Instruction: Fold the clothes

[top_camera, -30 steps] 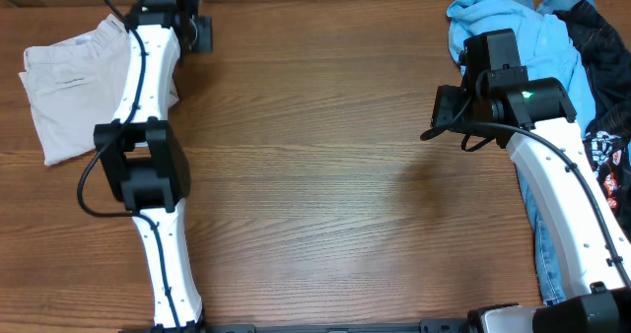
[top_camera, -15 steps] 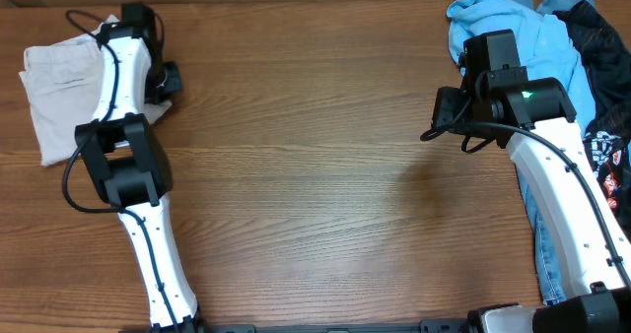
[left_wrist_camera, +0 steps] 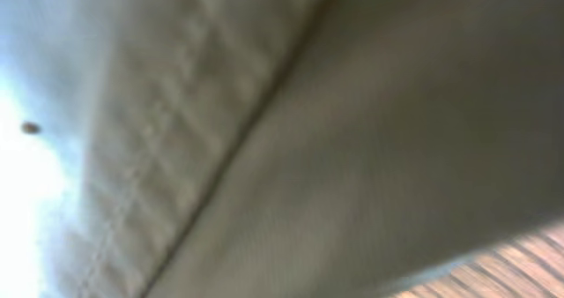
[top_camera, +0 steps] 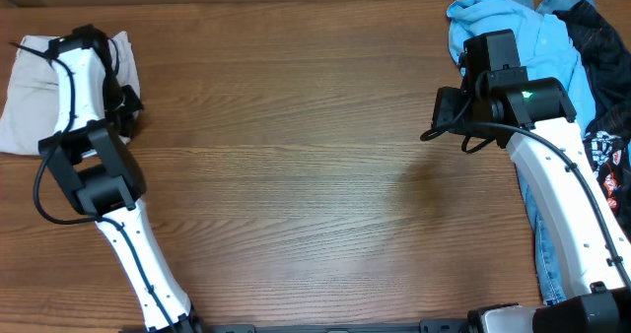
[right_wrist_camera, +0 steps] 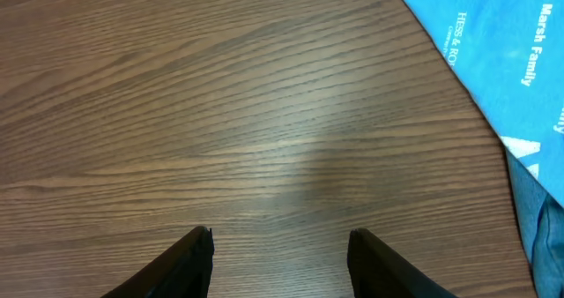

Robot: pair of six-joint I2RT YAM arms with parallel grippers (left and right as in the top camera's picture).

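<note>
The beige shorts [top_camera: 35,97] lie folded at the table's far left edge, partly under my left arm. My left gripper [top_camera: 124,108] is at their right edge, shut on the cloth. Its fingers are hidden. Blurred beige fabric with a stitched seam [left_wrist_camera: 220,148] fills the left wrist view, and a sliver of table shows at the bottom right. My right gripper [top_camera: 436,116] hovers open above bare wood at the right. Nothing is between its two dark fingertips [right_wrist_camera: 280,238].
A light blue T-shirt [top_camera: 513,23] with white print [right_wrist_camera: 493,42] lies heaped at the back right. A black garment with a white graphic [top_camera: 603,47] overlaps it at the right edge. Wooden tabletop [top_camera: 315,175] stretches between the arms.
My left arm has swung left and toward the front, and the shorts have slid left with it to the table's edge. The right arm has not moved.
</note>
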